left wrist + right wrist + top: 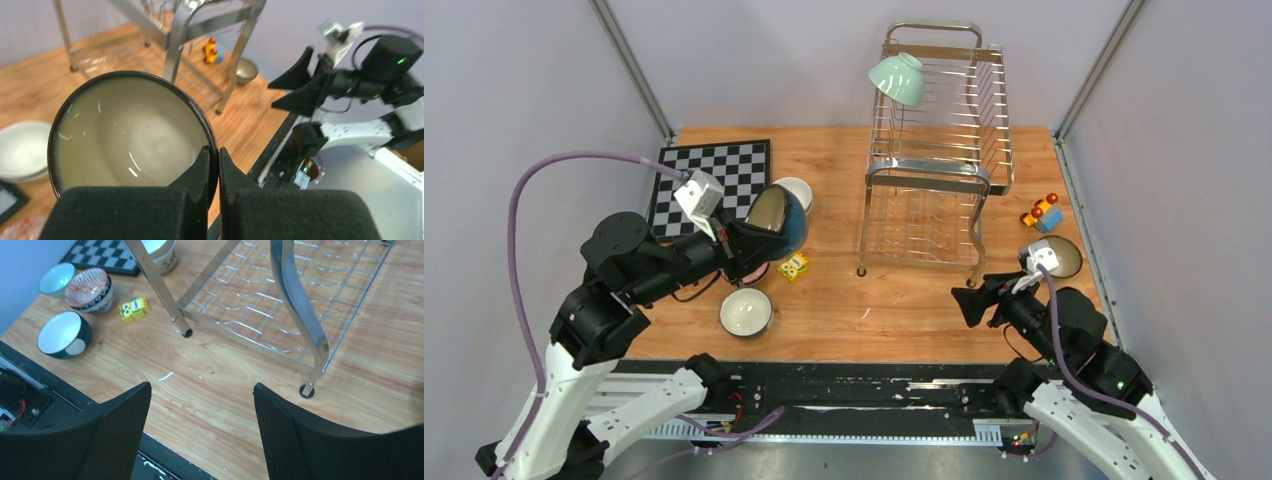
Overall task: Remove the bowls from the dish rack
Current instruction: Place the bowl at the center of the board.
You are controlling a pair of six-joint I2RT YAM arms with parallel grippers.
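Observation:
The dish rack [939,150] stands at the back of the table, with a mint green bowl [898,78] tipped on its top tier. My left gripper [754,232] is shut on the rim of a dark blue bowl [781,215] with a beige inside, held tilted above the table's left side. In the left wrist view the fingertips [204,159] pinch that bowl's rim [130,135]. My right gripper [969,300] hangs open and holds nothing near the rack's front right leg; in its wrist view, bare table shows between the right gripper's fingers [200,405], in front of the rack [295,305].
Bowls on the table: a white one [794,190], a dark-rimmed one [745,311], a red-patterned one [90,289], a mint one [56,279], and one at the right [1060,257]. A chessboard [714,180], a yellow block [794,266] and a toy car [1041,214] lie nearby.

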